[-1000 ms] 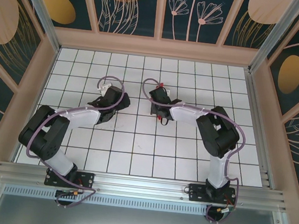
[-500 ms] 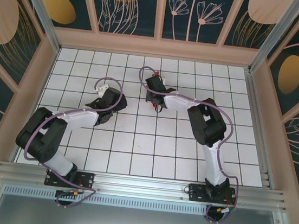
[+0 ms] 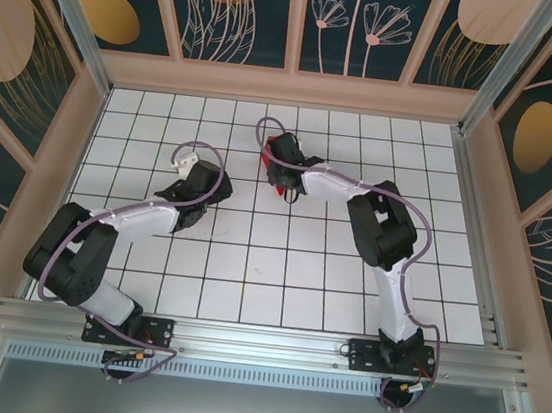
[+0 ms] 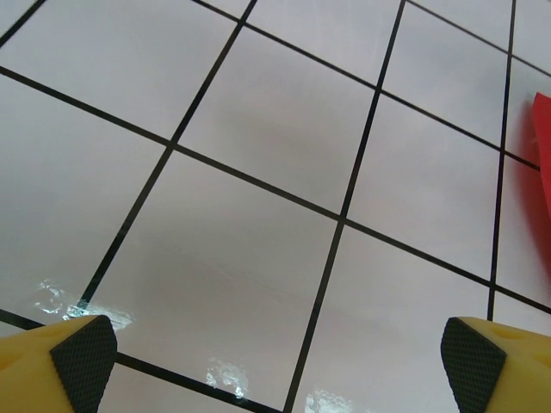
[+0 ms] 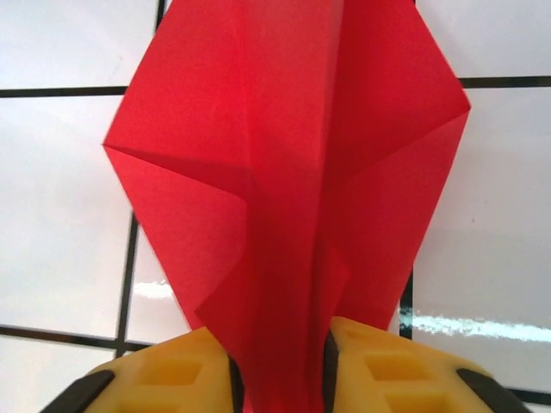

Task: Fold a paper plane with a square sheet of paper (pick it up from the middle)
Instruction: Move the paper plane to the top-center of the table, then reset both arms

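Note:
The paper plane (image 5: 288,163) is bright red paper folded into a creased wedge that lies on the white tiles. Its narrow folded spine runs back between the yellow fingers (image 5: 155,379) of my right gripper (image 5: 280,379). The jaws stand a little apart with the fold filling the gap. From above, my right gripper (image 3: 282,172) sits over the paper at the middle back, and red paper (image 3: 276,190) peeks out beside it. My left gripper (image 4: 277,353) hangs wide open over bare tiles, holding nothing. A strip of the red paper (image 4: 541,172) shows at the right edge of the left wrist view.
White tiles with black grid lines (image 3: 249,264) cover the floor inside wooden walls (image 3: 291,85). An aluminium rail (image 3: 259,344) with both arm bases runs along the near edge. The left arm (image 3: 143,219) lies left of centre.
My right gripper has carried the red paper back and to the left, and its jaws have parted slightly. The left arm has drawn a little to the left.

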{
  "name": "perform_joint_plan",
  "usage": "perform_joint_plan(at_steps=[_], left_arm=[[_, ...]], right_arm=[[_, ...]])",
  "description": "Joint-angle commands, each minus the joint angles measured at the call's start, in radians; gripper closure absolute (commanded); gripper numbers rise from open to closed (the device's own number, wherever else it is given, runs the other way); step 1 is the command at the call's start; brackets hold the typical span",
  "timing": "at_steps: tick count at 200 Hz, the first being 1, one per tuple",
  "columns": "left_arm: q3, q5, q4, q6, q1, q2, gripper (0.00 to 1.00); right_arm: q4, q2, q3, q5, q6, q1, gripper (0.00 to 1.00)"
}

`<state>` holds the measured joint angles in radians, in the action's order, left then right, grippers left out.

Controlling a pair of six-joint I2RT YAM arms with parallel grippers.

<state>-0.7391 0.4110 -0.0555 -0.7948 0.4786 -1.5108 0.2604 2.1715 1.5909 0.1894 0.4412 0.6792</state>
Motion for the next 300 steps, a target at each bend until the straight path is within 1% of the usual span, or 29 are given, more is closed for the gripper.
perform_joint_plan(at_steps=[1,26,52,67,81,85,99,110,134,139,165,192,217,229,254,274,290,300], left_arm=[[-0.029,0.053,0.045,0.031,-0.006,0.047,0.01],[-0.048,0.094,0.070,0.065,-0.006,0.085,0.01],[-0.062,0.148,0.080,0.113,-0.007,0.130,0.01],[-0.063,0.176,0.082,0.132,-0.009,0.155,0.01],[-0.062,0.177,0.082,0.138,-0.018,0.173,0.01],[-0.061,0.173,0.081,0.141,-0.025,0.180,0.02],[-0.051,0.171,0.066,0.159,-0.038,0.196,0.01],[-0.037,0.177,0.050,0.184,-0.048,0.211,0.01],[0.026,0.174,-0.041,0.259,-0.080,0.259,0.01],[0.040,0.171,-0.064,0.273,-0.091,0.272,0.02],[0.157,0.165,-0.204,0.324,-0.147,0.347,0.01],[0.302,0.218,-0.407,0.414,-0.176,0.409,0.01],[0.363,0.259,-0.459,0.484,-0.198,0.413,0.02],[0.372,0.262,-0.465,0.510,-0.213,0.415,0.02],[0.390,0.222,-0.501,0.559,-0.246,0.425,0.02],[0.422,0.207,-0.549,0.592,-0.277,0.401,0.02],[0.450,0.162,-0.589,0.600,-0.310,0.377,0.02],[0.476,0.127,-0.647,0.609,-0.325,0.362,0.02]], right_arm=[[0.021,-0.172,0.016,-0.015,-0.017,-0.012,0.61],[-0.010,-0.302,-0.053,0.008,-0.015,-0.038,0.47],[-0.064,-0.445,-0.171,0.056,-0.024,-0.095,0.31],[-0.078,-0.508,-0.227,0.064,-0.045,-0.125,0.27],[-0.083,-0.553,-0.273,0.074,-0.050,-0.126,0.24],[-0.086,-0.567,-0.288,0.073,-0.051,-0.158,0.24],[-0.114,-0.619,-0.354,0.093,-0.054,-0.186,0.22],[-0.149,-0.664,-0.414,0.121,-0.067,-0.208,0.18],[-0.220,-0.749,-0.539,0.162,-0.096,-0.292,0.07],[-0.233,-0.765,-0.564,0.158,-0.100,-0.317,0.02],[-0.322,-0.834,-0.692,0.149,-0.126,-0.431,0.01],[-0.411,-0.881,-0.821,0.158,-0.130,-0.527,0.01],[-0.545,-0.933,-0.978,0.161,-0.153,-0.604,0.01],[-0.606,-0.955,-1.043,0.166,-0.180,-0.625,0.01],[-0.629,-0.944,-1.096,0.180,-0.208,-0.660,0.01],[-0.733,-0.927,-1.165,0.211,-0.253,-0.665,0.01],[-0.818,-0.920,-1.202,0.184,-0.287,-0.664,0.01],[-0.870,-0.914,-1.217,0.168,-0.300,-0.665,0.01]])
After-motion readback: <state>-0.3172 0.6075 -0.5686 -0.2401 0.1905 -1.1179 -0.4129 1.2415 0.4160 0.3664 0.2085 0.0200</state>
